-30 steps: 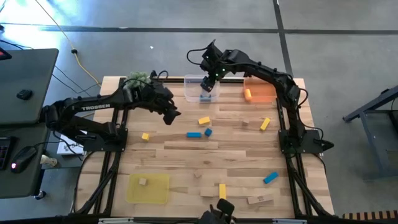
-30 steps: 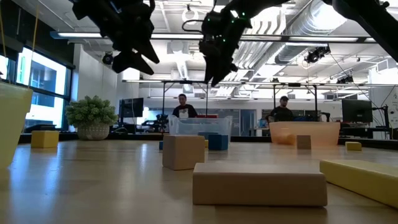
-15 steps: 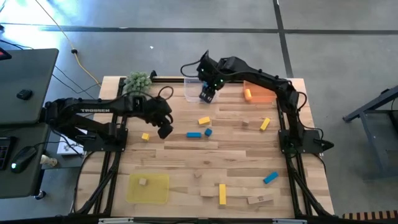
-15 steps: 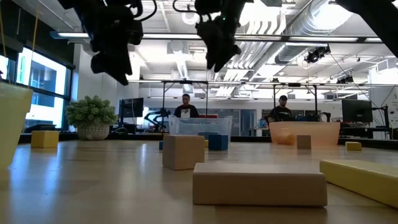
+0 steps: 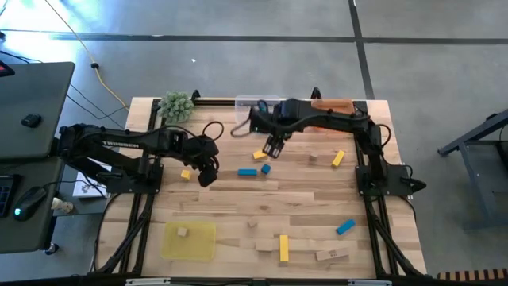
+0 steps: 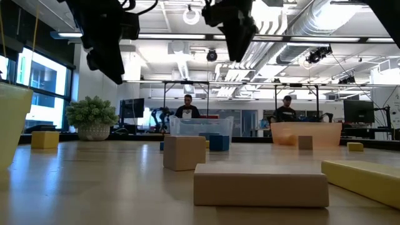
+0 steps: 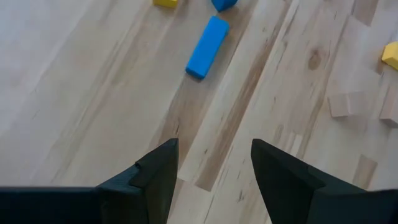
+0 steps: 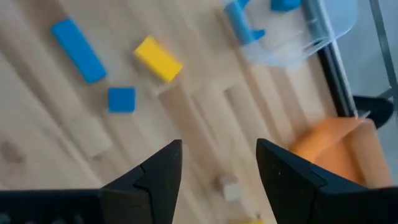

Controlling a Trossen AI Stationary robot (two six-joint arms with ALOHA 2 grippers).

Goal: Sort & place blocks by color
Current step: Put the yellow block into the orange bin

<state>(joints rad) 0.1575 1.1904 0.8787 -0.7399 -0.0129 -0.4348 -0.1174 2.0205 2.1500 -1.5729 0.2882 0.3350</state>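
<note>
Blue, yellow and plain wooden blocks lie scattered flat on the table. A yellow block (image 5: 259, 154), a blue bar (image 5: 247, 171) and a blue cube (image 5: 265, 168) lie at mid-table; a yellow cube (image 5: 186, 174) lies to their left. My right gripper (image 5: 274, 148) hangs open above the table just right of the yellow block (image 8: 158, 59). My left gripper (image 5: 208, 176) hangs open between the yellow cube and the blue bar (image 7: 208, 46), holding nothing. Both grippers (image 7: 214, 168) (image 8: 219, 168) point steeply down, with bare wood between the left one's fingers.
A clear tray (image 8: 323, 31) with blue blocks and an orange tray (image 5: 335, 103) stand at the far edge, beside a green plant ball (image 5: 176, 105). A yellow tray (image 5: 198, 242) with one wooden cube sits near left. More blocks (image 5: 344, 228) (image 5: 283, 247) lie near right.
My right gripper has swung from above the clear tray toward the near edge, out over the mid-table blocks, turning as it went. My left gripper has moved toward the near edge and tipped further down. Both have stayed open. No block has moved.
</note>
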